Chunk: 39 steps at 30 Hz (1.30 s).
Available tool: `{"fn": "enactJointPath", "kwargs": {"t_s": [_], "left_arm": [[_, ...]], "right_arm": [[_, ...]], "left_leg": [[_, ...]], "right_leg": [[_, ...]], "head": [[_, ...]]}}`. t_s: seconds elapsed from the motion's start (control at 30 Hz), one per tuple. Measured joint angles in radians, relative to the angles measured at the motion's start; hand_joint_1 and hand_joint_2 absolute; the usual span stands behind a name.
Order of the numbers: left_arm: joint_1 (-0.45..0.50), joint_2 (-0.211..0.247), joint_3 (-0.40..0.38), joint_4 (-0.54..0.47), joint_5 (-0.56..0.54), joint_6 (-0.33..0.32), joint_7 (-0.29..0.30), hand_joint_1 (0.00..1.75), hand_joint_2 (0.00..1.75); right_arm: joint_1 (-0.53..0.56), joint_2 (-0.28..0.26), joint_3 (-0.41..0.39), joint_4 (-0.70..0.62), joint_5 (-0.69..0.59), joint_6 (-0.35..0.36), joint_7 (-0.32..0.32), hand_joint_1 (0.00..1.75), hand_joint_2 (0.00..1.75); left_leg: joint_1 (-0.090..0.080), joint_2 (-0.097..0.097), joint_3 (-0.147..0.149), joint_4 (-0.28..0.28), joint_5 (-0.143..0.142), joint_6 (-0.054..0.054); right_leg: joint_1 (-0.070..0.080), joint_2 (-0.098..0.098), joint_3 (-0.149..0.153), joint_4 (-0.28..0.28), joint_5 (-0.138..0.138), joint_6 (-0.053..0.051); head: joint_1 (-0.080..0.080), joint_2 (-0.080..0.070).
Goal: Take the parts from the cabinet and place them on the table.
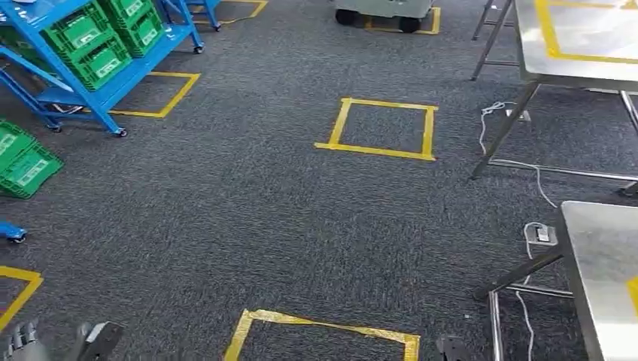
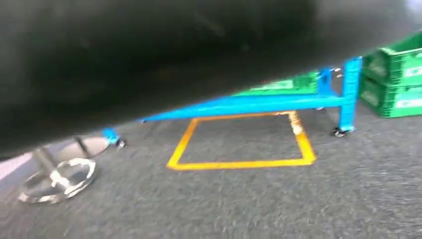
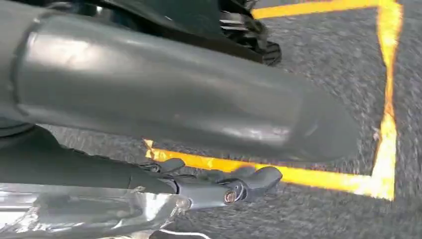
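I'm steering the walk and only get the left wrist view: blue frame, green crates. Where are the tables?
Observer: The head view shows them on the right: a far shiny steel table and a near shiny steel table.
Operator: Is the right hand carrying a part?
Observer: No. In the right wrist view the right hand has its dark fingers out straight, holding nothing.
Operator: Any trip hazards?
Observer: A thin white cable lies on the grey carpet by the table legs.

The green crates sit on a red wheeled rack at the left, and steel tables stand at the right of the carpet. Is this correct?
One detail is wrong: the rack is blue, not red, as the head view shows. The rest holds: the green crates sit on it at the left, and the steel tables stand at the right of the carpet.
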Motion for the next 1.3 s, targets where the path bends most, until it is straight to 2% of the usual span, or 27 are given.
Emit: {"fn": "enactJointPath", "kwargs": {"t_s": [0.03, 0.07, 0.13, 0.17, 0.2, 0.27, 0.47, 0.5, 0.53, 0.57, 0.6, 0.63, 0.67, 0.7, 0.73, 0.77, 0.87, 0.9, 0.97, 1.0, 1.07, 1.1, 1.13, 1.2, 1.23, 1.27, 1.3], "left_arm": [[-0.004, 0.002, 0.01, 0.02, 0.0, 0.0, -0.005, 0.0, 0.0], [-0.005, 0.006, 0.023, 0.043, 0.0, 0.0, -0.008, 0.0, 0.0], [-0.01, 0.014, 0.039, 0.08, 0.0, 0.0, -0.013, 0.0, 0.0], [-0.016, 0.018, 0.045, 0.097, 0.0, 0.0, -0.015, 0.0, 0.0], [-0.022, 0.021, 0.048, 0.114, 0.0, 0.0, -0.015, 0.0, 0.0], [-0.037, 0.024, 0.057, 0.145, 0.003, 0.0, -0.018, 0.0, 0.0], [-0.037, 0.025, 0.061, 0.154, 0.006, 0.0, -0.021, 0.0, 0.0], [-0.038, 0.029, 0.073, 0.18, 0.017, 0.0, -0.027, 0.0, 0.0], [-0.052, 0.032, 0.085, 0.207, 0.033, 0.0, -0.042, 0.0, 0.0], [-0.054, 0.033, 0.091, 0.214, 0.055, -0.01, -0.058, 0.0, 0.0], [-0.054, 0.034, 0.099, 0.223, 0.09, -0.037, -0.083, 0.0, 0.0], [-0.055, 0.036, 0.115, 0.232, 0.158, -0.1, -0.117, 0.0, 0.0], [-0.059, 0.037, 0.137, 0.239, 0.218, -0.161, -0.135, 0.0, 0.0], [-0.061, 0.037, 0.162, 0.247, 0.263, -0.208, -0.144, 0.0, 0.0], [-0.062, 0.037, 0.185, 0.255, 0.292, -0.244, -0.15, 0.0, 0.0], [-0.062, 0.043, 0.205, 0.262, 0.314, -0.271, -0.152, 0.0, 0.0], [-0.057, 0.048, 0.266, 0.291, 0.373, -0.353, -0.149, 0.0, 0.0], [-0.054, 0.05, 0.285, 0.298, 0.385, -0.376, -0.143, 0.0, 0.0], [-0.055, 0.05, 0.312, 0.314, 0.385, -0.407, -0.134, 0.0, 0.0], [-0.059, 0.053, 0.317, 0.321, 0.378, -0.425, -0.131, 0.0, 0.0], [-0.059, 0.055, 0.317, 0.335, 0.368, -0.445, -0.131, 0.0, 0.0], [-0.058, 0.055, 0.319, 0.342, 0.367, -0.449, -0.13, 0.0, 0.0], [-0.055, 0.055, 0.321, 0.346, 0.365, -0.451, -0.13, 0.0, 0.0], [-0.053, 0.058, 0.325, 0.354, 0.374, -0.478, -0.126, 0.0, 0.0], [-0.055, 0.06, 0.332, 0.357, 0.391, -0.504, -0.121, 0.0, 0.0], [-0.06, 0.06, 0.345, 0.361, 0.417, -0.542, -0.116, 0.0, 0.0], [-0.066, 0.059, 0.358, 0.364, 0.442, -0.572, -0.109, 0.0, 0.0]], "right_arm": [[0.001, -0.004, 0.001, 0.0, 0.001, 0.001, 0.0, 0.0, 0.0], [0.0, -0.007, 0.002, 0.0, 0.004, 0.001, -0.001, 0.0, 0.0], [-0.001, -0.011, 0.007, 0.0, 0.006, 0.001, -0.002, 0.0, 0.0], [0.0, -0.011, 0.008, 0.0, 0.008, 0.0, -0.001, 0.0, 0.0], [0.0, -0.013, 0.009, 0.0, 0.01, -0.001, 0.001, 0.0, 0.0], [0.0, -0.014, 0.012, 0.0, 0.013, -0.018, 0.002, 0.0, 0.0], [-0.001, -0.014, 0.014, 0.0, 0.013, -0.018, 0.004, 0.0, 0.0], [-0.003, -0.015, 0.016, -0.001, 0.015, -0.01, 0.007, 0.0, 0.0], [0.005, -0.02, 0.018, -0.001, 0.016, -0.003, 0.007, 0.0, 0.0], [0.008, -0.02, 0.018, -0.001, 0.015, -0.006, 0.001, 0.0, 0.0], [0.01, -0.02, 0.018, -0.001, 0.015, -0.013, -0.009, 0.0, 0.0], [0.011, -0.02, 0.018, -0.001, 0.015, -0.021, -0.02, 0.0, 0.0], [0.011, -0.02, 0.018, -0.001, 0.018, -0.027, -0.029, 0.0, 0.0], [0.011, -0.018, 0.019, -0.001, 0.022, -0.033, -0.037, 0.0, 0.0], [0.013, -0.016, 0.022, -0.001, 0.026, -0.036, -0.041, 0.0, 0.0], [0.018, -0.013, 0.024, -0.001, 0.029, -0.035, -0.043, 0.0, 0.0], [0.023, -0.01, 0.027, -0.001, 0.034, -0.04, -0.047, 0.0, 0.0], [0.023, -0.007, 0.03, -0.001, 0.035, -0.042, -0.048, 0.0, 0.0], [0.022, -0.004, 0.033, -0.001, 0.037, -0.043, -0.052, 0.0, 0.0], [0.024, -0.003, 0.034, -0.001, 0.04, -0.042, -0.053, 0.0, 0.0], [0.03, -0.001, 0.035, -0.001, 0.042, -0.04, -0.053, 0.0, 0.0], [0.031, 0.0, 0.036, -0.001, 0.042, -0.04, -0.053, 0.0, 0.0], [0.03, 0.0, 0.038, -0.001, 0.042, -0.04, -0.053, 0.0, 0.0], [0.027, 0.001, 0.04, -0.001, 0.04, -0.042, -0.049, 0.0, 0.0], [0.026, 0.004, 0.04, -0.001, 0.038, -0.047, -0.045, 0.0, 0.0], [0.027, 0.006, 0.04, -0.001, 0.037, -0.052, -0.044, 0.0, 0.0], [0.027, 0.007, 0.04, -0.001, 0.036, -0.054, -0.042, 0.0, 0.0]], "left_leg": [[0.001, 0.001, -0.022, 0.045, -0.009, -0.002], [0.002, 0.002, -0.018, 0.04, 0.007, -0.003], [0.002, 0.011, 0.044, -0.082, 0.083, -0.001], [0.001, 0.034, 0.093, -0.173, 0.122, 0.001], [-0.001, 0.079, 0.129, -0.237, 0.135, 0.002], [-0.007, 0.068, 0.131, -0.257, 0.128, 0.018], [-0.009, 0.061, 0.13, -0.257, 0.127, 0.021], [-0.005, 0.038, 0.134, -0.263, 0.131, 0.037], [0.0, -0.001, 0.132, -0.263, 0.132, 0.053], [0.0, -0.014, 0.133, -0.263, 0.132, 0.053], [0.0, -0.025, 0.134, -0.263, 0.132, 0.053], [0.0, -0.039, 0.134, -0.262, 0.132, 0.053], [0.001, -0.053, 0.136, -0.262, 0.132, 0.052], [0.003, -0.065, 0.138, -0.261, 0.131, 0.048], [0.005, -0.075, 0.139, -0.26, 0.13, 0.041], [0.0, -0.086, 0.133, -0.254, 0.129, 0.034], [0.009, -0.114, 0.125, -0.265, 0.143, 0.012], [0.008, -0.123, 0.123, -0.265, 0.143, 0.007], [0.003, -0.035, 0.098, -0.21, 0.099, 0.002], [0.003, -0.013, 0.061, -0.133, 0.057, -0.001], [0.003, 0.0, -0.014, 0.027, -0.005, -0.004], [0.003, 0.001, -0.026, 0.052, -0.004, -0.004], [0.003, 0.002, -0.014, 0.032, 0.019, -0.003], [0.002, 0.015, 0.058, -0.106, 0.097, -0.001], [0.001, 0.048, 0.11, -0.199, 0.133, 0.003], [-0.006, 0.087, 0.135, -0.25, 0.129, 0.002], [-0.005, 0.072, 0.134, -0.253, 0.128, 0.015]], "right_leg": [[0.0, -0.012, -0.001, 0.0, 0.0, -0.001], [0.001, -0.023, 0.0, 0.0, -0.001, 0.0], [0.001, -0.043, 0.003, 0.0, -0.003, 0.002], [0.0, -0.053, 0.006, 0.0, -0.006, 0.007], [0.005, -0.063, 0.009, 0.001, -0.008, 0.011], [0.012, -0.08, 0.01, 0.003, -0.015, 0.024], [0.012, -0.086, 0.013, 0.002, -0.016, 0.026], [0.009, -0.103, 0.02, 0.0, -0.021, 0.038], [0.001, 0.007, -0.1, 0.249, -0.146, 0.052], [0.001, 0.011, -0.13, 0.304, -0.161, 0.053], [0.001, 0.012, -0.14, 0.314, -0.152, 0.052], [0.001, 0.013, -0.128, 0.276, -0.117, 0.051], [-0.001, 0.015, -0.095, 0.2, -0.069, 0.05], [-0.004, 0.031, -0.052, 0.11, -0.022, 0.049], [-0.011, 0.071, -0.015, 0.033, 0.003, 0.052], [-0.015, 0.108, -0.005, 0.008, -0.012, 0.053], [-0.006, 0.078, -0.001, 0.014, -0.009, 0.035], [-0.011, 0.066, 0.001, 0.006, -0.004, 0.027], [-0.009, 0.045, 0.004, 0.001, 0.0, 0.011], [-0.006, 0.032, 0.004, 0.001, -0.001, 0.009], [-0.003, 0.0, 0.003, 0.001, -0.004, 0.005], [-0.002, -0.014, 0.004, 0.001, -0.004, 0.004], [-0.002, -0.023, 0.005, 0.001, -0.005, 0.004], [-0.002, -0.043, 0.009, 0.001, -0.008, 0.006], [-0.001, -0.052, 0.014, 0.001, -0.011, 0.01], [0.008, -0.061, 0.014, 0.004, -0.016, 0.018], [0.01, -0.069, 0.014, 0.006, -0.02, 0.025]], "head": [[-0.001, 0.0], [0.0, 0.0], [-0.001, 0.0], [-0.001, 0.0], [-0.001, 0.0], [0.004, 0.0], [0.003, 0.0], [0.0, 0.0], [0.014, 0.0], [0.014, 0.0], [0.014, 0.0], [0.014, 0.0], [0.014, 0.0], [0.014, 0.0], [0.014, 0.0], [0.015, 0.0], [0.014, 0.0], [0.013, 0.0], [0.003, 0.0], [0.002, 0.0], [0.003, 0.0], [0.003, 0.0], [0.003, 0.0], [0.002, 0.0], [0.002, 0.0], [-0.001, 0.0], [0.001, 0.0]]}}
